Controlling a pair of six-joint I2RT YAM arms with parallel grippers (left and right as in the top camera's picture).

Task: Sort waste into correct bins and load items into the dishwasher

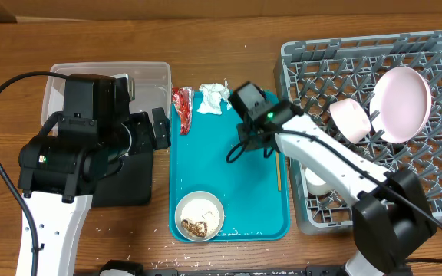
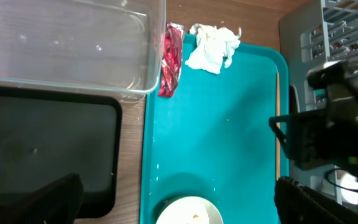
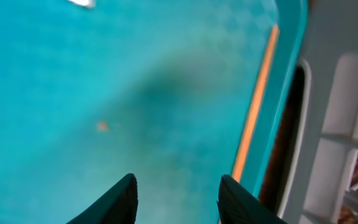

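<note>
In the dish rack, right: plate and pink bowl loaded; a white item, probably the cup, half hidden by the arm. The overhead view alone shows the plate and bowl.

On the teal tray, outstanding:
- napkin and red wrapper, far edge
- white bowl with rice scraps, near
- chopsticks, right rim

Clear tub and black tray, left: no waste visible.

Right gripper: fingers spread, empty, near the chopsticks; its wrist view shows this. Left gripper: spread wide, empty.

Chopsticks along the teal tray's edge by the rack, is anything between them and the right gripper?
Nothing visible does. The right gripper hangs open over bare teal tray, and the chopsticks lie uncovered beside it against the tray's raised edge.
</note>
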